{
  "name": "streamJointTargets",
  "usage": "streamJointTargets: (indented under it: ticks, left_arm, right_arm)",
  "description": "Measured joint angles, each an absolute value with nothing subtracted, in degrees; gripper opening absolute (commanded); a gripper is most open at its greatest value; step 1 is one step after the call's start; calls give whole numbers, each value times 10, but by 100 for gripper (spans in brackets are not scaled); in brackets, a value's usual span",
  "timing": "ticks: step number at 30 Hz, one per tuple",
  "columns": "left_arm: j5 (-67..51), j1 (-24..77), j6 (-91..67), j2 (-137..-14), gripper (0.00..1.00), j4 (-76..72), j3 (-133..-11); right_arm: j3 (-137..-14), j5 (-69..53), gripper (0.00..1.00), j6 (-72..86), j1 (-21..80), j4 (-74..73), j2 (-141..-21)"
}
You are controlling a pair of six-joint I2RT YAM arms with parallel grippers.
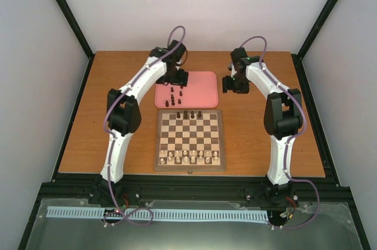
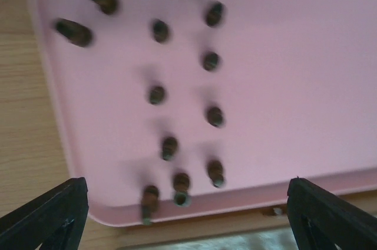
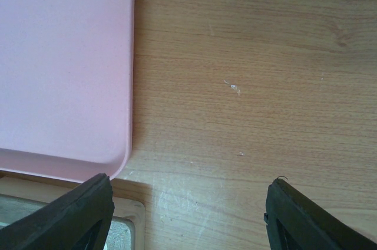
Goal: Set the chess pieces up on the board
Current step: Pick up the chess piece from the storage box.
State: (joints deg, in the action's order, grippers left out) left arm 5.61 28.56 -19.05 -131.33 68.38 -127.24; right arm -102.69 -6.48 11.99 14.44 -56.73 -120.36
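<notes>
Board [image 1: 189, 135]: light and dark brown checks, tan border. Chess pieces [image 2: 169, 147]: dark brown-black, against the plain pink tray [image 1: 203, 88], centre frame. Cream pieces [image 1: 189, 156] on the board's lower rows. Table [image 1: 259, 138]: orange-brown woodgrain. Arms [image 1: 115, 150]: white, black joints, purple cables [image 1: 179, 26]

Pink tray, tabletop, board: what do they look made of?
Pink tray: likely plastic, smooth matte, moulded rounded rim and corner.
Tabletop: wood or wood-look laminate, grain lines with fine scratches; can't tell which.
Board: looks wooden, light and dark brown checks, tan border; finish too small to judge.
</notes>
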Motion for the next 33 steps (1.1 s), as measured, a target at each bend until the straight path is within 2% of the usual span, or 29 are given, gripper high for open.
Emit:
streamJointTargets:
  ticks: [13,15,17,18,33]
  left_arm:
    - [81,190,-229,-1340,86,646,-1300]
    - [79,185,-236,-1347,83,639,-1300]
    - [77,180,-241,-1352,71,630,-1300]
    - [76,178,-244,-1355,68,625,-1300]
    - [53,165,-269,-1429,56,596,-1338]
  right_arm:
    - [-1033,-65,71,120,144,-572,-1207]
    - [-1039,-64,71,120,144,-572,-1211]
    - [-1043,-63,71,120,144,-573,-1213]
    - [-1045,-63,71,120,144,-574,-1214]
    - [-1074,-55,71,119,144,-589,-1240]
